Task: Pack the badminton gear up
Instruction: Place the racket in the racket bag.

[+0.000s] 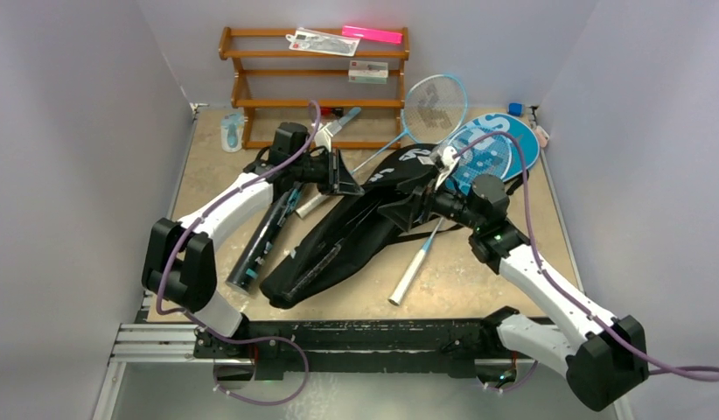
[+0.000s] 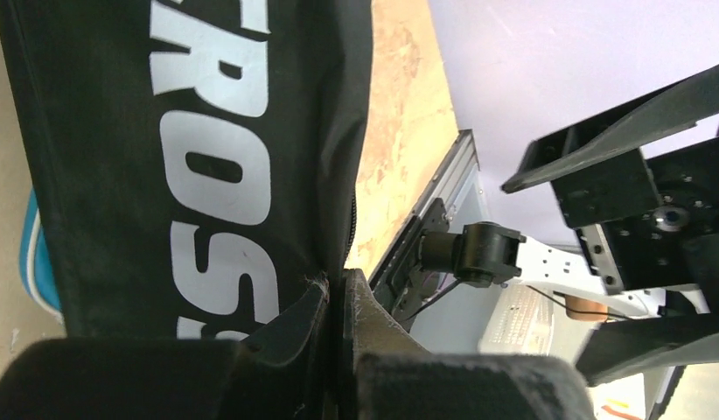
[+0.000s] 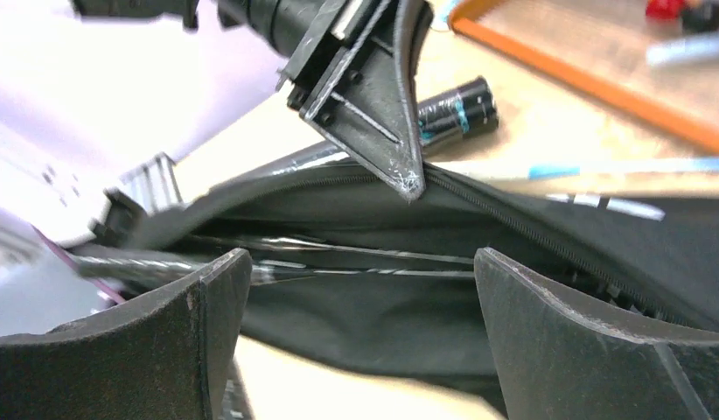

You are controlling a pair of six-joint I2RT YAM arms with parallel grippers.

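The black "CROSSWAY" cover (image 1: 338,241) lies diagonally across the table. My left gripper (image 1: 344,180) is shut on its upper zipper edge; the left wrist view shows the fabric (image 2: 207,175) pinched between the fingertips (image 2: 317,306). My right gripper (image 1: 408,210) is open and empty at the cover's mouth, its fingers (image 3: 198,306) either side of the opening (image 3: 356,219), where a racket shaft (image 3: 338,262) shows inside. A white racket handle (image 1: 413,271) lies beside the cover. The long black tube (image 1: 264,236) lies to the left. A light-blue racket (image 1: 435,105) and the blue "SPORT" cover (image 1: 496,149) lie behind.
The brown three-tier rack (image 1: 312,74) stands at the back, with the pink bar (image 1: 373,35) and clear packets on it. A small light-blue and white object (image 1: 232,131) sits by its left foot. Grey walls close in on both sides.
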